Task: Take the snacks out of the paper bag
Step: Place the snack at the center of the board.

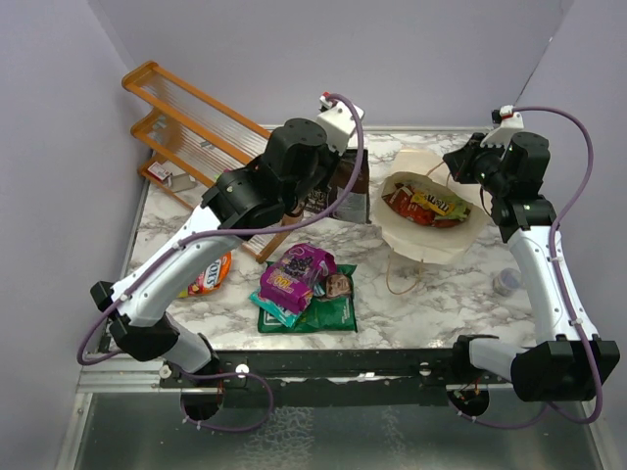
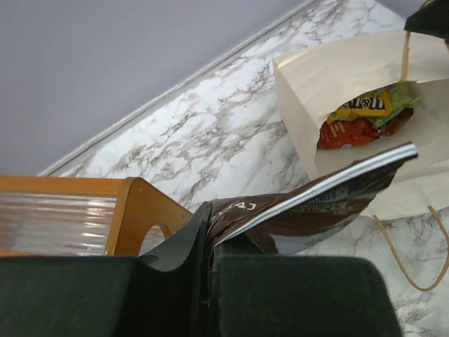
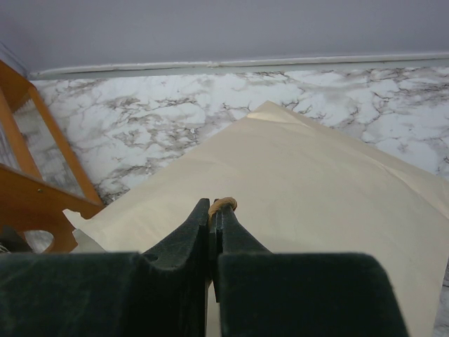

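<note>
The paper bag (image 1: pixel 423 238) lies on its side at the back right, mouth open, with red and yellow snacks (image 1: pixel 428 206) inside. My right gripper (image 1: pixel 458 168) is shut on the bag's brown string handle (image 3: pixel 223 204) above the bag's beige side (image 3: pixel 309 189). My left gripper (image 2: pixel 205 213) is shut on a dark brown packet (image 2: pixel 309 207), held above the table just left of the bag's mouth (image 2: pixel 330 77); it also shows in the top view (image 1: pixel 345 186). A purple packet (image 1: pixel 294 274), a green packet (image 1: pixel 328 311) and an orange-red candy bag (image 1: pixel 211 274) lie on the table.
An orange wooden slatted rack (image 1: pixel 191 122) stands at the back left, close to my left arm, and shows in the left wrist view (image 2: pixel 133 210). A small clear round cap (image 1: pixel 506 282) lies at the right. The bag's other string handle (image 1: pixel 402 279) trails on the marble.
</note>
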Tool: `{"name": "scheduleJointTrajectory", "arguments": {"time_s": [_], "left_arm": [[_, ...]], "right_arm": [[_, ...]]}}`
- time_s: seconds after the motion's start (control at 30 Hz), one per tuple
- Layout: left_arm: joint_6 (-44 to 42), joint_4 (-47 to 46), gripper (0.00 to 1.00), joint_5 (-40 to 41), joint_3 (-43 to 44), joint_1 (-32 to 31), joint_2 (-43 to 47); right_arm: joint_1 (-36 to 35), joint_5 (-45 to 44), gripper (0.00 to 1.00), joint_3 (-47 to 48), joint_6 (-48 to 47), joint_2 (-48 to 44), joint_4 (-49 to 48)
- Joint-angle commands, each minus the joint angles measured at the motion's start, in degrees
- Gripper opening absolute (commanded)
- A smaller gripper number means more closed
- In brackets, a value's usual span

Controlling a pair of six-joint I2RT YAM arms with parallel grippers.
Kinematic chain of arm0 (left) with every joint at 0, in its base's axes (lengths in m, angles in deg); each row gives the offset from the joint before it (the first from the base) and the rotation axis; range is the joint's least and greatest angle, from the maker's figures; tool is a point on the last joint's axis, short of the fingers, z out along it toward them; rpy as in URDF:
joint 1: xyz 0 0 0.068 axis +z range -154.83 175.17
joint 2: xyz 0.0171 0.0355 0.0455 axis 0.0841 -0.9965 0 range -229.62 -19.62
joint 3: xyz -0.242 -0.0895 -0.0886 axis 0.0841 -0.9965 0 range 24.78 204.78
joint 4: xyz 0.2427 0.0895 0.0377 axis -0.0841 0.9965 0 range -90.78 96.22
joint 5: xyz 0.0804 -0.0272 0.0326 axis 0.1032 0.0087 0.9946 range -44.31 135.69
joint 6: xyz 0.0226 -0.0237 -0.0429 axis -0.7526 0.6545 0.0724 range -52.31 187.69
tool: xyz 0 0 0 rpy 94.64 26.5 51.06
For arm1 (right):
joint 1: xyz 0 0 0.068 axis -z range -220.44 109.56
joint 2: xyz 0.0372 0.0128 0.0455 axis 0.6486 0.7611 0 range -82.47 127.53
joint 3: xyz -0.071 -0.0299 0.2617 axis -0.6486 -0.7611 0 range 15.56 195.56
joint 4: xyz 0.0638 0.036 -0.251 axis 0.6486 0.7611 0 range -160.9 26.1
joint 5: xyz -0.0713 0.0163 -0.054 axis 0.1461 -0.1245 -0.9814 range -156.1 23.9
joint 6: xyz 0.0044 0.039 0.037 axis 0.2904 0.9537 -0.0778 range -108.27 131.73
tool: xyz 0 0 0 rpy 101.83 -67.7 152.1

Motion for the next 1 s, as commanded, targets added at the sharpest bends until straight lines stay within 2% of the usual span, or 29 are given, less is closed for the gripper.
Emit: {"name": "scheduleJointTrajectory", "arguments": {"time_s": [0.0,0.2,0.43,0.67,0.8,0.97], "left_arm": [[7.9,5.4,0.0,-1.4,5.5,2.7,-3.0],[14.0,12.3,0.0,-7.1,9.6,7.2,-8.7],[19.7,13.3,0.0,-15.8,9.1,12.6,-10.8],[31.8,10.8,0.0,-27.1,4.6,20.2,-11.2],[37.3,6.6,0.0,-32.8,0.2,21.4,-11.7],[40.4,3.3,0.0,-35.4,-3.7,21.5,-11.8]], "right_arm": [[0.4,0.2,0.01,-0.1,-1.0,-0.6,0.4],[0.4,0.6,0.01,-0.7,-1.0,-0.8,0.3],[0.4,0.6,0.01,-0.9,-1.0,-0.7,0.0],[0.4,1.1,0.01,-0.5,-1.0,0.1,0.2],[0.4,1.6,0.01,-0.3,-0.9,0.5,0.1],[0.4,1.8,0.01,-0.4,-0.9,0.5,0.0]]}}
